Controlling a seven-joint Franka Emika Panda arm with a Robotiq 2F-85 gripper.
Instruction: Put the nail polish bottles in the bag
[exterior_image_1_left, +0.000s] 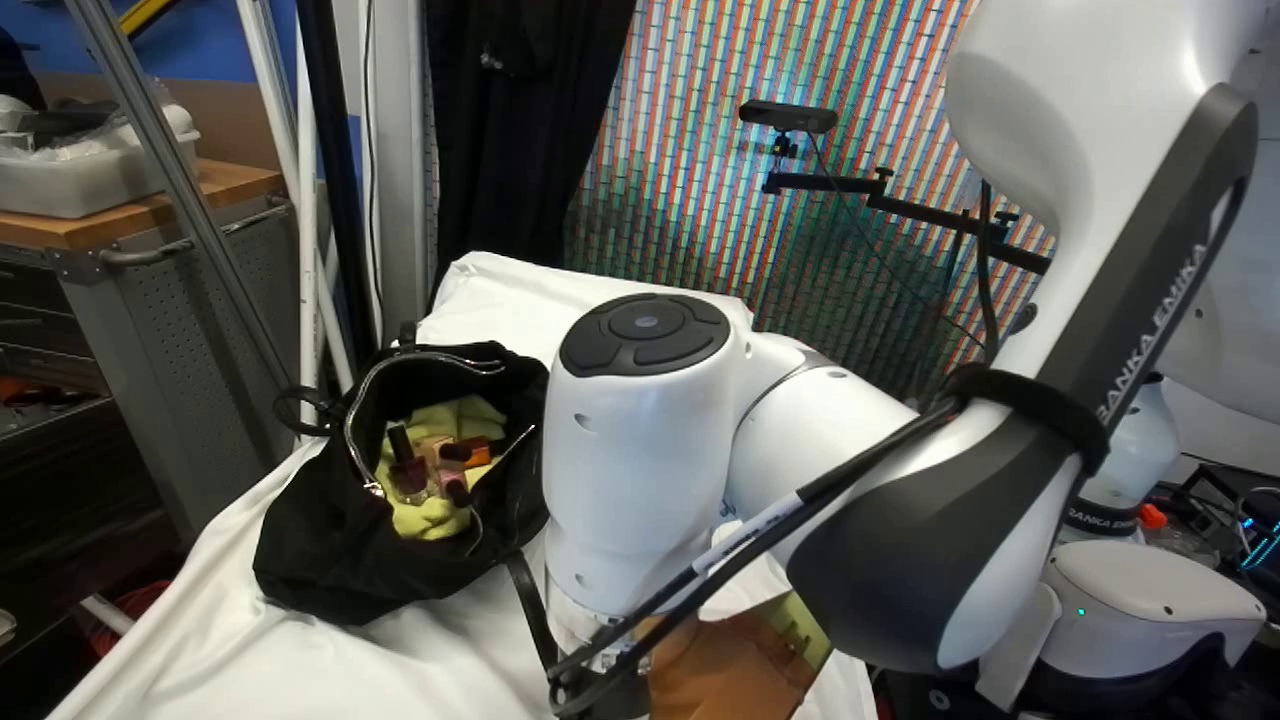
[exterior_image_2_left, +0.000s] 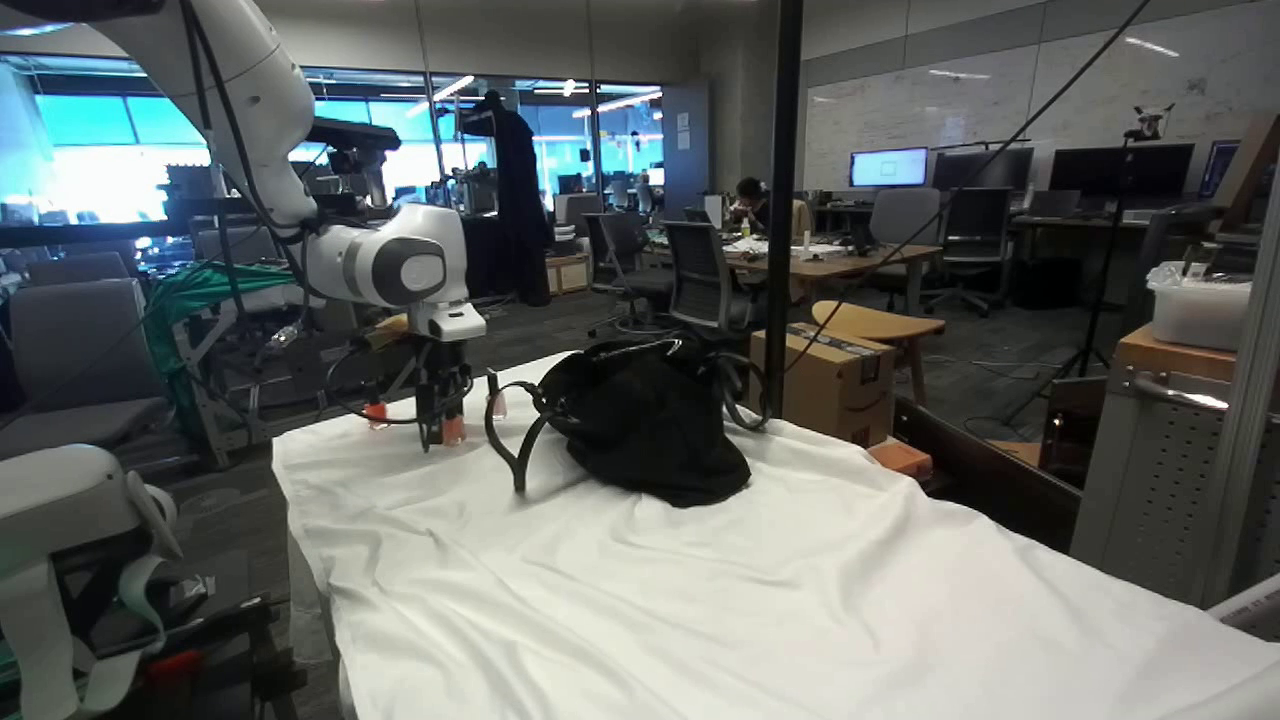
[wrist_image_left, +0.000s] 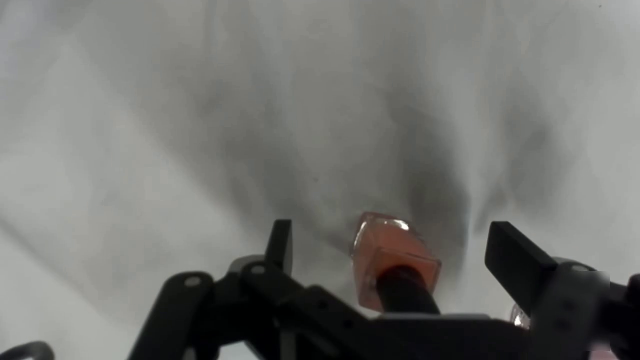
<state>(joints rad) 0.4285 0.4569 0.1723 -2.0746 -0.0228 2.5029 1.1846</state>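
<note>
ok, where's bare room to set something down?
White cloth: large bare patch from the black bag to an exterior view's bottom edge; more above the orange bottle in the wrist view. Crowded: around the open gripper straddling that bottle, with the red bottle, pink bottle and bag strap nearby.

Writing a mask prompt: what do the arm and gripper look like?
The arm is white, with dark grey panels, a round black disc and lettering ending in EMIKA. Black cables, one with a white label, meet a black strap. The gripper is black, with two block-tipped fingers.
</note>
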